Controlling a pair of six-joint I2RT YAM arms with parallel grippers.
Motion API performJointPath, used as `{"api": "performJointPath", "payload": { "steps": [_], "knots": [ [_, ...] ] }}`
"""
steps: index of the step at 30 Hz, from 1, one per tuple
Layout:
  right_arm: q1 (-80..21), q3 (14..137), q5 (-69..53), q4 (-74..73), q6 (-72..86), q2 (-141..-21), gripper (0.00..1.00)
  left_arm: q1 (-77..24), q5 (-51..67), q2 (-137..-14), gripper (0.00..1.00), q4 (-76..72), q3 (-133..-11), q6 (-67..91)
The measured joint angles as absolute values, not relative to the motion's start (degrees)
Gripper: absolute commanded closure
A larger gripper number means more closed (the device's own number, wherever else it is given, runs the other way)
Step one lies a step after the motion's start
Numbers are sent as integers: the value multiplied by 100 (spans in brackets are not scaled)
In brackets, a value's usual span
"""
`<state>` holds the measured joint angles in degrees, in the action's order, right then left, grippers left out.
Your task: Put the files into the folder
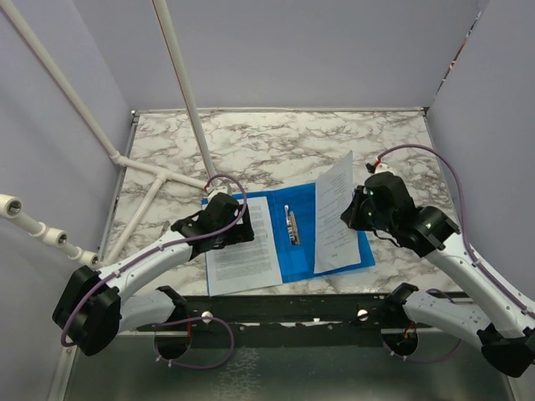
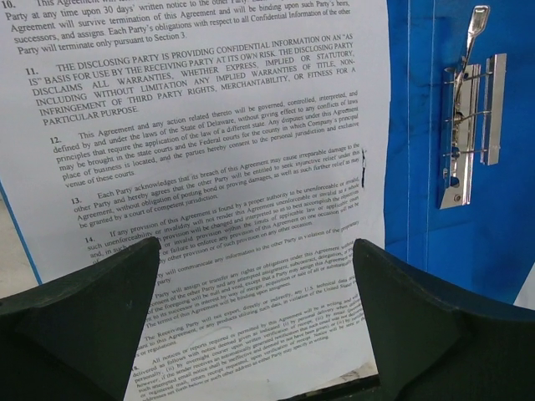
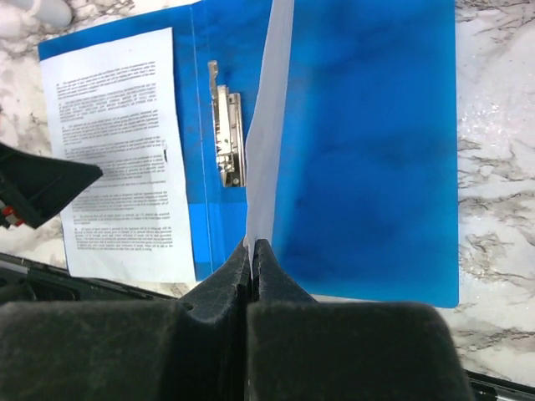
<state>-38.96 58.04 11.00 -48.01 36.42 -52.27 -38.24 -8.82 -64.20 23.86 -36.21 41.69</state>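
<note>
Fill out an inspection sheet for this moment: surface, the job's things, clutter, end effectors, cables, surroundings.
Surface: marble-patterned table.
Job's things: blue folder lies open with its metal clip showing near the middle. A flat sheet lies on its left half, and a raised sheet stands on edge over its right half.
Clutter: nothing seen.
End effectors: left end effector is open above the flat sheet. Right end effector is shut on the raised sheet's edge.
Cables: a purple cable loops over the left wrist, and another over the right.
Surroundings: plain walls; white pipe frame at rear left.
</note>
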Motion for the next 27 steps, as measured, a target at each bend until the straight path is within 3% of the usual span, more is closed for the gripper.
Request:
{"api": "performJointPath", "payload": {
  "steps": [17,27],
  "knots": [
    [-2034,5802,-1472,-3977,2801,-6206,100,-3824,-360,-6377,1,2080,-3496,3968],
    [-1745,5621,-2220,-3391,2672,-6685,100,-3824,-58,-6241,1,2016,-3481,3938]
  ]
}}
